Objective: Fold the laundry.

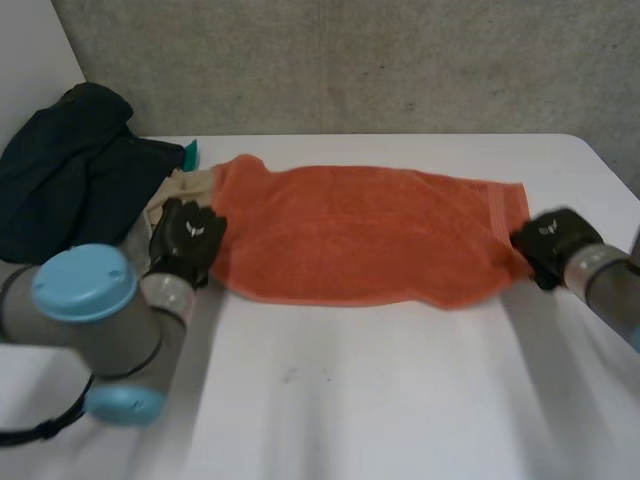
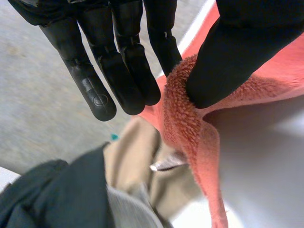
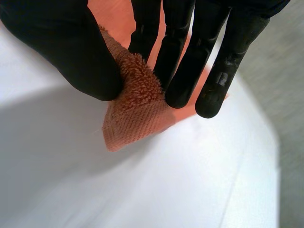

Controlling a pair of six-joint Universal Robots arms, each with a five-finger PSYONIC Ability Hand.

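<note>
An orange towel point(image 1: 360, 232) lies stretched across the white table point(image 1: 380, 400), folded lengthwise. My left hand point(image 1: 187, 238) is at its left end, pinching the towel's edge point(image 2: 183, 118) between thumb point(image 2: 228, 57) and straight fingers point(image 2: 118, 71). At the right end my right hand point(image 1: 553, 245) pinches a corner of the towel point(image 3: 137, 114) between its thumb point(image 3: 80, 57) and fingers point(image 3: 199, 61). The corner hangs just above the table.
A pile of dark clothes point(image 1: 70, 170) with a beige garment point(image 1: 180, 190) lies at the table's back left, right beside my left hand. The beige and dark cloth point(image 2: 95, 190) sit just past my left fingertips. A grey wall point(image 1: 350, 60) stands behind the table.
</note>
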